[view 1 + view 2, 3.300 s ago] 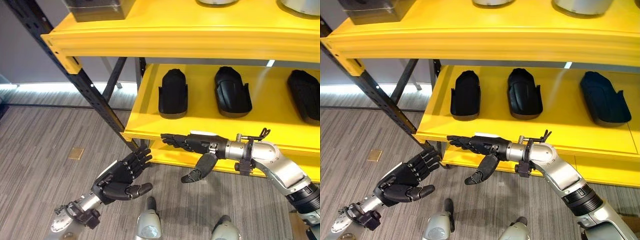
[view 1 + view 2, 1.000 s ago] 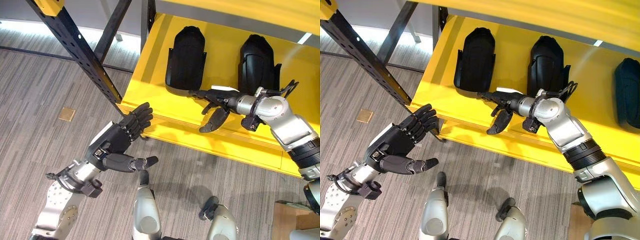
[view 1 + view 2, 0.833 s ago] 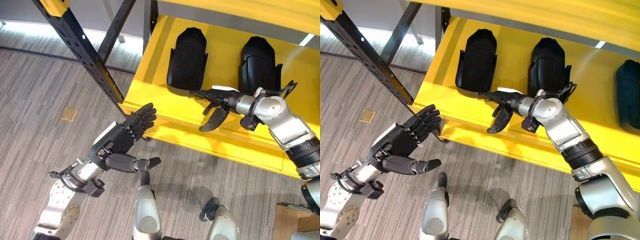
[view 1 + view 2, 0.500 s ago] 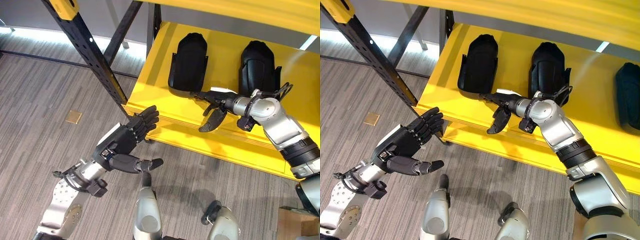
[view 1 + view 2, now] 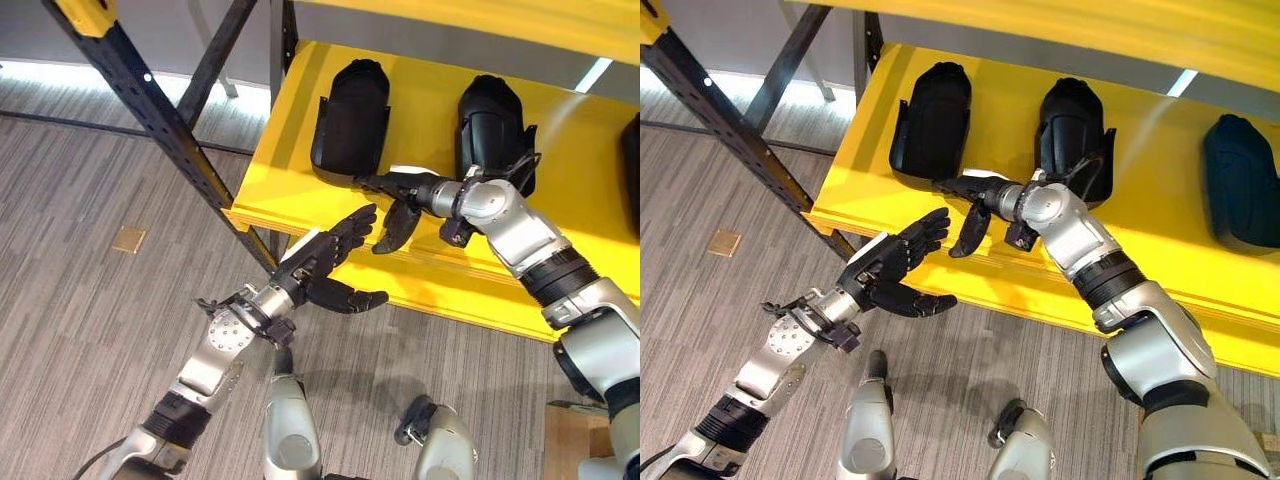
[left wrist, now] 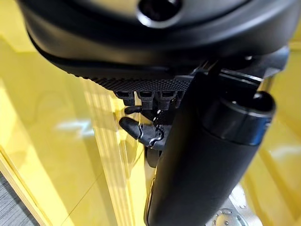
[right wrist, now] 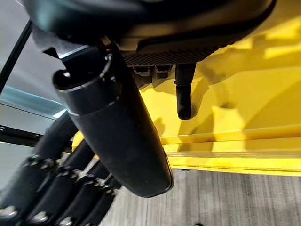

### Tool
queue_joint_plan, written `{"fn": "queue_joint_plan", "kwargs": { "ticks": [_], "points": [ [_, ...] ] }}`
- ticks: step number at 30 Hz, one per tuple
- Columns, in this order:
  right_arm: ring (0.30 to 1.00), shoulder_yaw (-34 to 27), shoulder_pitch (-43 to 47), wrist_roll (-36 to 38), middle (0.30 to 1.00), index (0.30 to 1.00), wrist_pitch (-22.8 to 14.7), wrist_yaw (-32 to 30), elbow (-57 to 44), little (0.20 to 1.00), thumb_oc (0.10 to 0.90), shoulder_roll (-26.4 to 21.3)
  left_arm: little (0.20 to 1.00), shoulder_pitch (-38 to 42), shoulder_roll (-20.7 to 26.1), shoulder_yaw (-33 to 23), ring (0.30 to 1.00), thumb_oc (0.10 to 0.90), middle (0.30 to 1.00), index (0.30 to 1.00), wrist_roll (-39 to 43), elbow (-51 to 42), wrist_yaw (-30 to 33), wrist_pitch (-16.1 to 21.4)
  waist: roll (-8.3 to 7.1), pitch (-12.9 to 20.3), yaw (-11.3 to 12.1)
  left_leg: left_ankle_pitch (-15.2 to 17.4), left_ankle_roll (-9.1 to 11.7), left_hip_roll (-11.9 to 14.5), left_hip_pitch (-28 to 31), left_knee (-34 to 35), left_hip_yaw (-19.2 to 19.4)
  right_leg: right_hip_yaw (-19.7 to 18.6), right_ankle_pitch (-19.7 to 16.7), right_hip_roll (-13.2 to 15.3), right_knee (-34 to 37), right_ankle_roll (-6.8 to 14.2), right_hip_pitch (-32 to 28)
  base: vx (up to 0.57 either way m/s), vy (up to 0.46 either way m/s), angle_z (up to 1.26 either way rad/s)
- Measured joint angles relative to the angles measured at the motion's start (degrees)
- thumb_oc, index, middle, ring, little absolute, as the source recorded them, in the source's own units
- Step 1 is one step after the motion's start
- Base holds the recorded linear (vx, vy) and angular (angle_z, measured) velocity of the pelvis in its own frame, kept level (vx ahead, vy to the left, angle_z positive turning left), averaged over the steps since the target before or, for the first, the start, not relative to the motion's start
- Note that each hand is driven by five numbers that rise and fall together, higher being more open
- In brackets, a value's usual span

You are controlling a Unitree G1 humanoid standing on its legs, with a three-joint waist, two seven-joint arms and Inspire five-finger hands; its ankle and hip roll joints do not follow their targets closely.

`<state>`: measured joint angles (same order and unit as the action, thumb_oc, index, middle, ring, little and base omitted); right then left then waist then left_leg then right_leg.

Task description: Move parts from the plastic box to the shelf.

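Three black moulded parts lie on the yellow shelf [image 5: 280, 190]: one at the left [image 5: 350, 120], one in the middle [image 5: 492, 120], one at the right [image 5: 1240, 185]. My right hand [image 5: 400, 195] hovers open over the shelf's front lip, just in front of the left part, holding nothing. My left hand [image 5: 325, 265] is open too, palm up and empty, at the shelf's front edge close to the right hand. In the right wrist view the thumb [image 7: 117, 132] and one straight finger [image 7: 183, 94] stand over yellow shelf, with the left hand's fingers [image 7: 56, 197] close by.
A black perforated upright [image 5: 150, 100] rises at the shelf's left corner. An upper yellow shelf beam [image 5: 450, 15] hangs overhead. Grey striped floor lies to the left, with a small tan plate [image 5: 128, 239] on it. A brown box corner [image 5: 565, 440] sits at the lower right.
My left hand has swung right, from out over the floor to the shelf's front edge close to the right hand. The right hand stays over the shelf lip. The camera has shifted slightly.
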<state>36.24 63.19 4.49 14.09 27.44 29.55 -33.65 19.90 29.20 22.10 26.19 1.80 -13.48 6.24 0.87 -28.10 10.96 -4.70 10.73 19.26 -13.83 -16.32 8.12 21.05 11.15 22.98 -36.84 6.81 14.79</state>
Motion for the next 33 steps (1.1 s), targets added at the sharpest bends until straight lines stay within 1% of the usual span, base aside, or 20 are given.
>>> {"fn": "queue_joint_plan", "kwargs": {
  "ticks": [3,8,9,13,14,21,25,33],
  "points": [
    [1.000,0.23,0.25,-0.09,1.000,1.000,0.00,-0.27,0.63,1.000,0.900,0.81,1.000,2.04,-1.49,0.54,1.000,0.900,1.000,1.000,-0.13,0.93,2.17,-0.01,-0.06,0.02,0.01,0.22,0.06,0.44,-0.03,-0.54,-0.02,-0.10,0.02,-0.31,-0.12,-0.04,-0.08,0.01,0.001,-0.03],
    [1.000,0.88,0.31,-1.54,1.000,1.000,-0.19,-0.74,1.32,1.000,0.900,1.87,1.000,3.29,-1.50,1.13,1.000,0.900,1.000,1.000,-0.13,1.46,3.40,-0.02,-0.35,0.15,-0.11,0.53,0.09,0.67,-0.11,-1.34,-0.24,-0.32,0.14,-0.37,-0.76,-0.24,-0.07,0.00,0.000,0.00],
    [1.000,0.87,0.35,-1.54,1.000,1.000,-0.45,-1.00,2.02,1.000,0.900,2.22,1.000,3.37,-1.52,1.35,1.000,0.900,1.000,1.000,-0.11,1.82,3.39,-0.02,-0.52,0.24,-0.09,0.67,0.11,0.69,-0.15,-1.53,-0.26,-0.36,0.19,-0.33,-0.88,-0.30,-0.05,0.00,0.000,0.00],
    [1.000,1.15,0.33,-1.53,1.000,1.000,-0.52,-1.55,3.25,1.000,0.900,3.05,1.000,3.42,-1.40,1.83,1.000,0.900,1.000,1.000,-0.01,2.27,3.47,-0.37,-2.14,1.17,-0.47,1.05,0.14,0.78,-1.04,-2.08,-0.45,-0.48,0.28,-0.30,-1.17,-0.46,0.60,0.00,0.000,0.00],
    [1.000,1.15,0.33,-1.53,1.000,1.000,-0.53,-1.62,3.35,1.000,0.900,3.10,1.000,3.49,-1.41,1.85,1.000,0.900,1.000,1.000,0.09,2.31,3.47,-0.76,-2.32,1.26,-0.53,1.28,0.12,0.87,-1.39,-2.63,-0.57,-0.48,0.27,-0.30,-1.22,-0.46,0.71,0.00,0.000,0.00],
    [1.000,1.01,0.34,-1.56,1.000,1.000,-1.02,-1.81,4.68,1.000,0.900,3.92,1.000,4.07,-1.56,2.48,1.000,0.900,1.000,1.000,0.64,2.44,4.10,-1.21,-2.40,1.32,-1.18,2.17,-0.02,0.92,-2.06,-4.30,-0.59,-0.83,0.06,-0.24,-1.24,-0.31,0.80,0.00,0.010,-0.01],
    [1.000,1.06,0.33,-1.76,1.000,1.000,-1.04,-1.81,4.86,1.000,0.900,4.05,1.000,4.11,-1.62,2.52,1.000,0.900,1.000,1.000,2.84,2.47,3.98,-1.96,-2.40,1.32,-1.24,2.82,-0.15,0.92,-2.16,-5.17,-0.29,-1.17,-0.09,-0.13,-1.19,-0.11,0.80,0.00,0.030,-0.04],
    [1.000,1.01,0.32,-2.19,1.000,1.000,-1.04,-1.81,5.32,1.000,0.900,4.15,1.000,4.22,-2.64,2.95,1.000,0.900,1.000,1.000,2.88,3.05,4.11,-2.15,-2.37,1.33,-1.28,3.18,-0.22,0.81,-2.15,-5.74,-0.11,-1.61,-0.16,0.04,-1.26,0.00,0.80,0.00,0.003,0.00]
  ]
}}
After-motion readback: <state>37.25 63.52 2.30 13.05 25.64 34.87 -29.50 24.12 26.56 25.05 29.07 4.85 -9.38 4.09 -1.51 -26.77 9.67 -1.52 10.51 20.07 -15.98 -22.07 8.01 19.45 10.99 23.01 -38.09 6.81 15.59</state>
